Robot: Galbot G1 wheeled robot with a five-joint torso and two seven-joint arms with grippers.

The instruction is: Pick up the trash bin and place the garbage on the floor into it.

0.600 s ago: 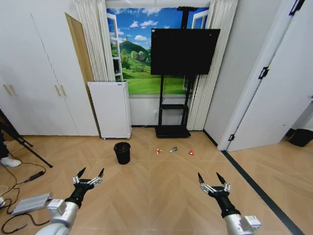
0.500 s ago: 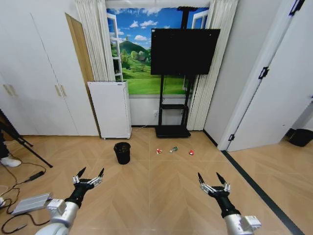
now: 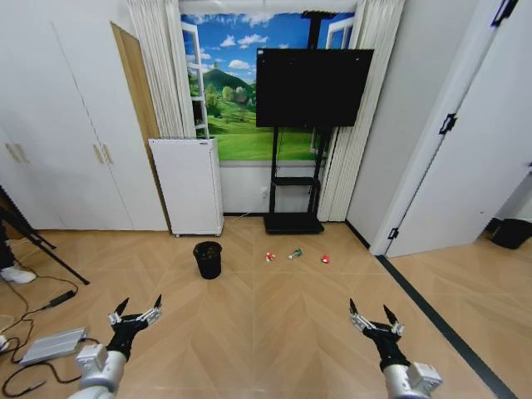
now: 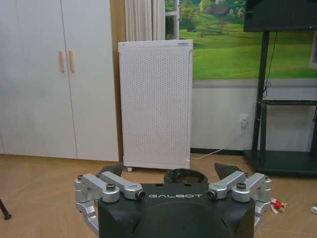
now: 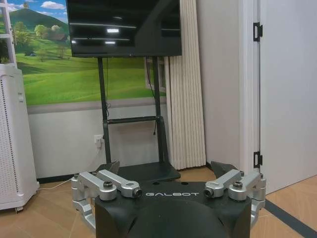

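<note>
The small black trash bin [image 3: 207, 258] stands upright on the wooden floor, well ahead of me. To its right lies the garbage in a row: a red-and-white wrapper [image 3: 269, 256], a greenish bottle [image 3: 294, 253] and a red scrap [image 3: 325, 258]. My left gripper [image 3: 140, 304] hovers open low at the near left, far short of the bin. At the near right my right gripper [image 3: 370, 309] is open too, holding nothing. From the left wrist, the bin's rim [image 4: 184, 175] peeks over the open left gripper [image 4: 171, 170], with the wrapper [image 4: 278, 205] off to one side. The right gripper [image 5: 166, 167] faces the TV stand.
A white panel heater [image 3: 187, 185] and a TV on a black stand [image 3: 293, 223] line the far wall behind the litter. Cables, a tripod leg [image 3: 46, 253] and a grey device [image 3: 51, 345] lie at the left. A black floor strip [image 3: 432, 314] runs along the right.
Both arms have dropped lower and drawn back toward me; the left gripper has also shifted to the left. The bin and the litter have not moved.
</note>
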